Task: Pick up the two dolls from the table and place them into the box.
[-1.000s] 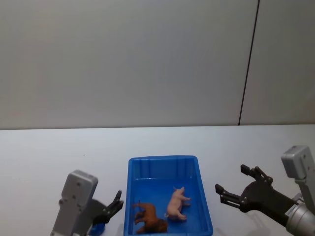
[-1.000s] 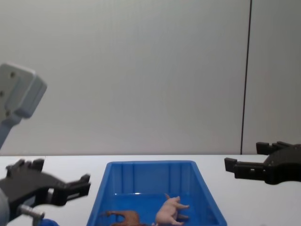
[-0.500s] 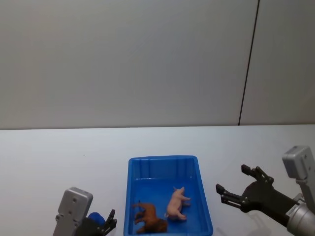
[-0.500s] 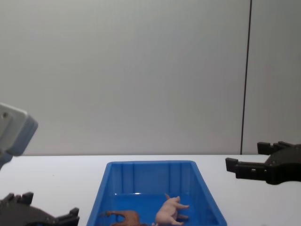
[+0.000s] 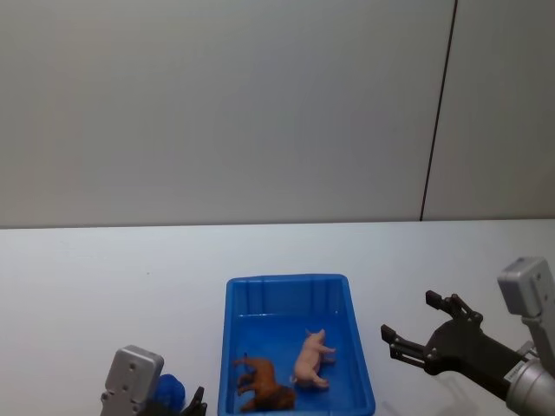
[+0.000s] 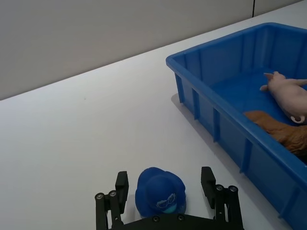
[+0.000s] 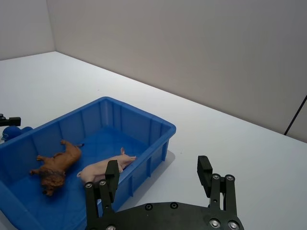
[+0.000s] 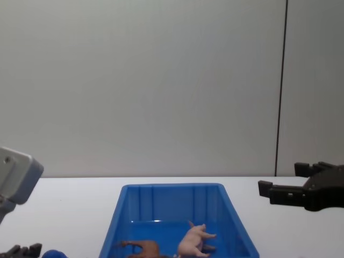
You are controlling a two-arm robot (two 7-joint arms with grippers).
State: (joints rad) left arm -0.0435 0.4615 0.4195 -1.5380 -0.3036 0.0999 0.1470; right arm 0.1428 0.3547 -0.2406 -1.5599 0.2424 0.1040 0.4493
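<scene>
Two dolls lay in one box [image 5: 357,347]: a pale pink pig [image 5: 312,358] and a shaggy reddish-brown animal [image 5: 263,384]. Both rested on their sides on the floor of the blue bin, close together but apart, the brown one at about eight o'clock from the pig in the head view. The pig lay toward the middle of the floor, the brown animal in the near-left part of it. In the chest view the pig [image 8: 195,240] showed over the near edge of the frame with the brown animal [image 8: 141,248] to its left, inside the ribbed walls.

The box stood on the white table [image 5: 78,286]. One small rounded blue object [image 6: 160,191] sat on the tabletop outside the box, at about nine o'clock from its near-left corner.

There were two grippers. The left gripper [image 6: 166,192] hung low over the table, its fingers [image 6: 208,179] spread wide on either side of the blue object without touching it. The right gripper [image 5: 416,328] was held above the table at three o'clock from the box, its fingers [image 7: 205,171] spread and holding nothing.
</scene>
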